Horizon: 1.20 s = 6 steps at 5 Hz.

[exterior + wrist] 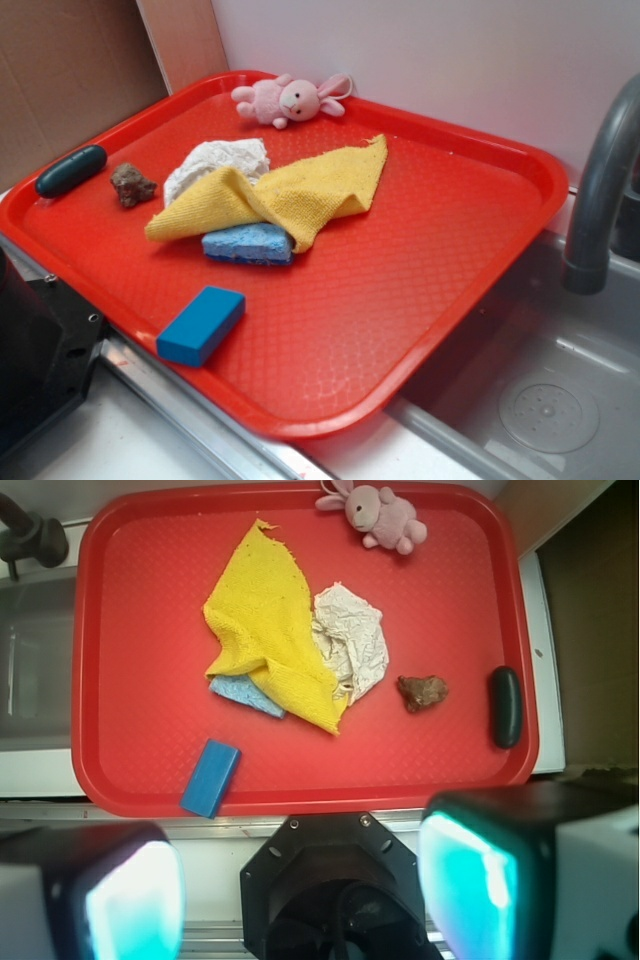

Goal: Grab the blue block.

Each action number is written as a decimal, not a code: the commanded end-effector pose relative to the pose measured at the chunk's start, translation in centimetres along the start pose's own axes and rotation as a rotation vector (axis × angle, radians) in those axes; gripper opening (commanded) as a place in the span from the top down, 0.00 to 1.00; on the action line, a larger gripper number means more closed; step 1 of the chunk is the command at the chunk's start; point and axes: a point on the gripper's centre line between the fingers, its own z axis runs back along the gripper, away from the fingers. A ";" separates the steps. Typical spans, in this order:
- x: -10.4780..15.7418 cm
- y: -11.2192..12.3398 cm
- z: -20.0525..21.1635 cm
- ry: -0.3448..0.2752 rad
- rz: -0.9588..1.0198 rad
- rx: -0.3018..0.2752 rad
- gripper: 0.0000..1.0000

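Wrist view, and the hand (pixel 300 900) sits low in frame, fingers (pixel 130 895) spread wide apart, nothing between them, just off the tray's near rim. Left to right on the red tray (pixel 140 770): the blue block (pixel 211 778) lies flat near the front edge, alone; the pale blue sponge (pixel 240 693) peeks from under the yellow cloth (pixel 268 630); crumpled white paper (pixel 352 640) touches the cloth; a pink bunny (pixel 380 515) up top; a brown lump (pixel 422 691); a dark teal capsule (pixel 505 706) on the right rim.
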 end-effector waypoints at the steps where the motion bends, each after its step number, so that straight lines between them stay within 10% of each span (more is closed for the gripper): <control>1: 0.0 0.0 0.0 0.000 0.000 0.000 0.00; 2: 0.2 -3.3 -3.9 -0.025 0.173 -0.098 0.00; 3: -0.1 -5.1 -8.7 0.080 0.248 -0.175 0.00; 6: -0.6 -7.9 -17.4 0.228 0.378 -0.191 0.00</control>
